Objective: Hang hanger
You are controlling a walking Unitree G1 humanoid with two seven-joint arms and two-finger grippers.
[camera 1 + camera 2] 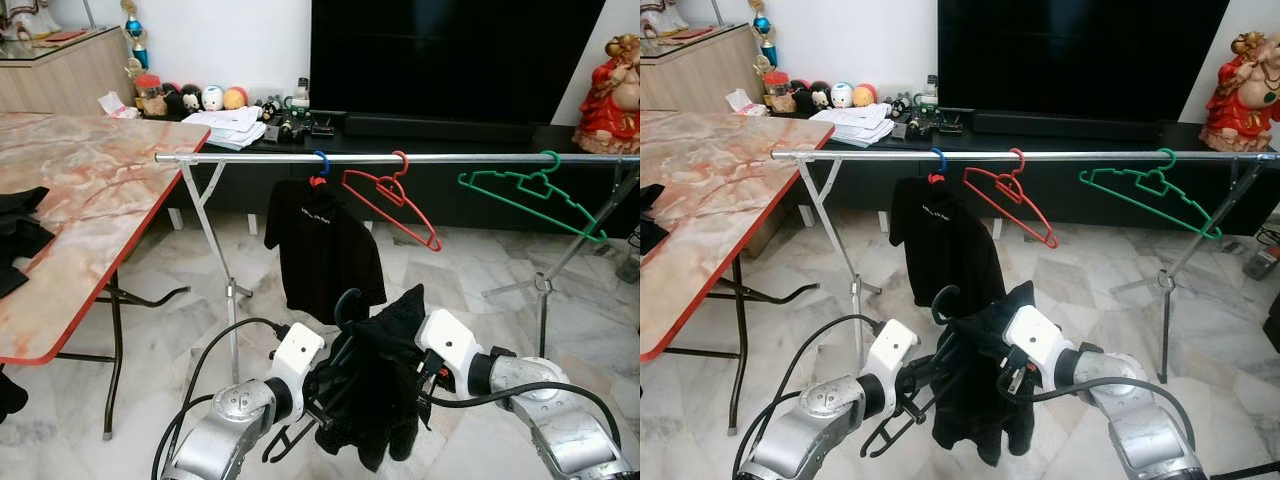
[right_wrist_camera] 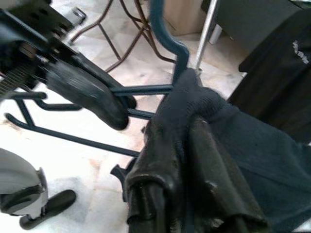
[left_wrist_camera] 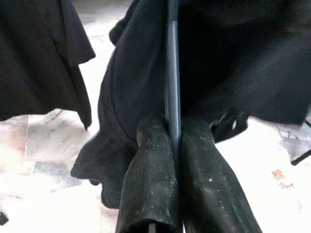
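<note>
Dark-blue plastic hanger (image 2: 167,43) draped in limp black cloth (image 1: 385,385), light but floppy, sits pinched by left hand (image 3: 174,145) and right hand (image 2: 187,145).

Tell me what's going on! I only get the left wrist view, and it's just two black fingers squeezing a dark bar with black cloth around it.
Observer: That bar is part of a dark hanger. The left pincer is shut on it, low in front of the robot.
Operator: Whose cloth is it?
Observer: It is a black garment draped on the hanger, and the right pincer pinches it near the hook.
Operator: Where will it hang?
Observer: Probably on the silver rail ahead, which carries a black shirt, a red hanger and a green hanger.
</note>
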